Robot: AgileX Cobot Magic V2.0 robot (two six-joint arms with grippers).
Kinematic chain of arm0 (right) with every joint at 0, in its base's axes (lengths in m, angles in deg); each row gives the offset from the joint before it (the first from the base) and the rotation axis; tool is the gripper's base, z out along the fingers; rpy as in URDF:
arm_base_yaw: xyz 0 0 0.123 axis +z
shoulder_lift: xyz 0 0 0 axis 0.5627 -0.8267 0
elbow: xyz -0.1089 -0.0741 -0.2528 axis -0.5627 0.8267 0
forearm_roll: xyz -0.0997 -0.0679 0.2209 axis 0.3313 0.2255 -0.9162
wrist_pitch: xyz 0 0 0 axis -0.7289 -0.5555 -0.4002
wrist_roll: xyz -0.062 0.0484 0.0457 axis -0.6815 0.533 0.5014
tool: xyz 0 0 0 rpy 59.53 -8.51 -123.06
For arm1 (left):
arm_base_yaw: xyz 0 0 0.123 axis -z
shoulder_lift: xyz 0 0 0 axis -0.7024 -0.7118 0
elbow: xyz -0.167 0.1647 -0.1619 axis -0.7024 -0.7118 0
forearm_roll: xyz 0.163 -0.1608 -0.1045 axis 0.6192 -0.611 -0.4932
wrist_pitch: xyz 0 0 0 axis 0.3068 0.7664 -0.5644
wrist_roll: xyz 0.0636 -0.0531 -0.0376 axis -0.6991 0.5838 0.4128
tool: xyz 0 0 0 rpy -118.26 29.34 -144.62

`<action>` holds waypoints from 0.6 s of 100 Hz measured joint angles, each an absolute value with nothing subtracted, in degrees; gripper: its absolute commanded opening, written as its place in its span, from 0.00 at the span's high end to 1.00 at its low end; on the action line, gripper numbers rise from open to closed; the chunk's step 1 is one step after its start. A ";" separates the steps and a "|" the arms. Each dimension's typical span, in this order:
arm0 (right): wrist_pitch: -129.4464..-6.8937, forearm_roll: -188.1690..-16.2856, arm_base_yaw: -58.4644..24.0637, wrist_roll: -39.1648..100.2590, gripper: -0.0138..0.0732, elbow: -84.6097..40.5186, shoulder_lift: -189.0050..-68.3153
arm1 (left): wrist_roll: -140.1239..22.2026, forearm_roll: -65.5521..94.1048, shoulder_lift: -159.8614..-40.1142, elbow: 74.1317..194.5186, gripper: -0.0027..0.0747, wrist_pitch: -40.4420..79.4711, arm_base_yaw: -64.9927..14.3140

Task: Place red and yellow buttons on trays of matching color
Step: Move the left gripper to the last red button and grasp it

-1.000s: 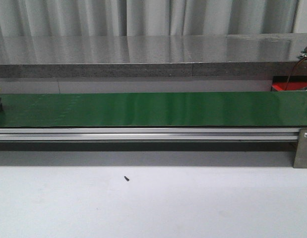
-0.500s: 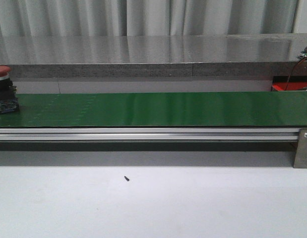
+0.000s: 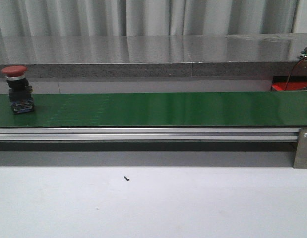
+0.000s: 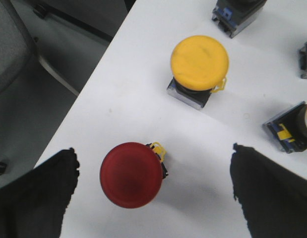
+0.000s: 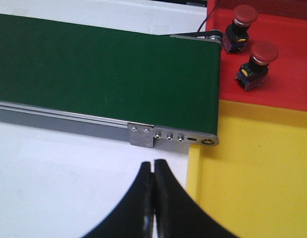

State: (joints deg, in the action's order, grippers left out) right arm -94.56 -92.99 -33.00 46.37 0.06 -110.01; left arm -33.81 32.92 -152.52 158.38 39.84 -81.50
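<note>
A red button (image 3: 17, 89) stands upright on the green conveyor belt (image 3: 168, 109) at its far left in the front view. My left gripper (image 4: 153, 171) is open above a white table, with another red button (image 4: 131, 174) between its fingers, nearer one finger and touched by neither. A yellow button (image 4: 199, 63) stands just beyond it. My right gripper (image 5: 153, 171) is shut and empty over the white table beside the yellow tray (image 5: 252, 188). Two red buttons (image 5: 256, 59) (image 5: 238, 22) stand in the red tray (image 5: 292, 69) past the belt's end.
More button units (image 4: 237, 15) (image 4: 292, 130) lie around the yellow one on the left table, whose edge (image 4: 89, 94) drops to the floor. The belt's aluminium rail (image 3: 143, 134) and end bracket (image 3: 303, 148) front the conveyor. A small dark speck (image 3: 126, 178) lies on the white table.
A red button has entered the front view at the left end of the belt and ridden to the right. Nothing else has moved in that view.
</note>
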 measured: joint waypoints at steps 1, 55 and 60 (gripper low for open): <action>-94.56 -92.99 -33.00 46.37 0.92 0.06 -110.01 | -33.81 32.92 -152.65 158.38 0.18 39.85 -81.50; -94.56 -92.99 -33.00 46.37 0.92 0.06 -110.01 | -33.54 33.38 -158.48 158.38 0.42 37.67 -81.60; -94.56 -92.99 -33.00 46.37 0.92 0.06 -110.01 | -33.54 33.38 -158.48 158.38 0.50 37.41 -81.60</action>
